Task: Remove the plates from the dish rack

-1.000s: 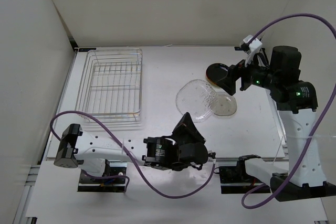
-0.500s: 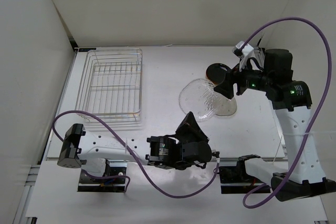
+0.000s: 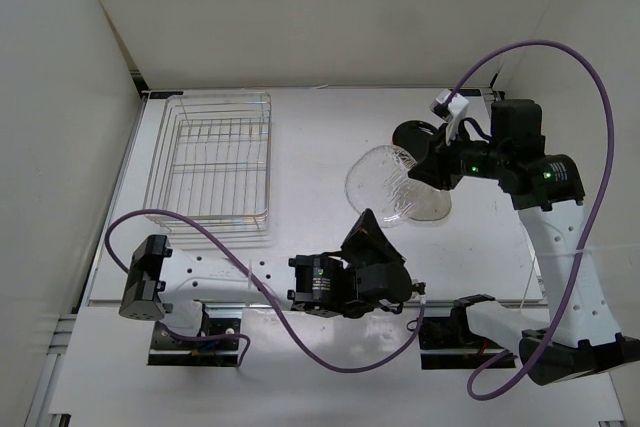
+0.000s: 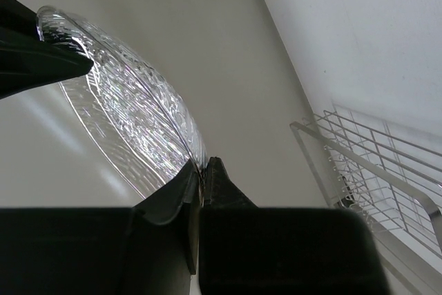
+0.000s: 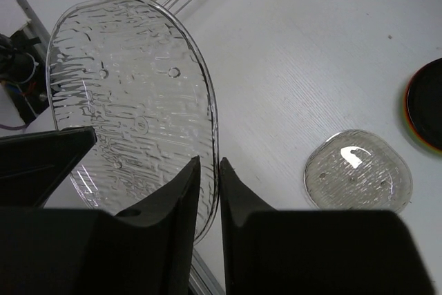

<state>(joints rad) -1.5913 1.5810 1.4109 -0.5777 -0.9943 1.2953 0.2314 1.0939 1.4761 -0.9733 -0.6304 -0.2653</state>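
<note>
A large clear plate (image 3: pixel 385 182) hangs tilted above the table between my two grippers. My left gripper (image 3: pixel 365 219) is shut on its near rim (image 4: pixel 202 164). My right gripper (image 3: pixel 418 172) has its jaws nearly closed on the far rim (image 5: pixel 209 164), the edge between both fingers. The dish rack (image 3: pixel 215 97) stands at the back left, its grid bottom bare. A black plate (image 3: pixel 412 135) lies on an orange-red one at the back right. A small clear plate (image 5: pixel 358 170) lies on the table right of the held one.
The rack's wire side (image 4: pixel 373 170) shows to the right of the held plate in the left wrist view. A purple cable (image 3: pixel 560 57) loops over the right arm. White walls close the left and back.
My right gripper moved left onto the large clear plate's far rim and its jaws nearly closed on it. The left arm carried the plate slightly right.
</note>
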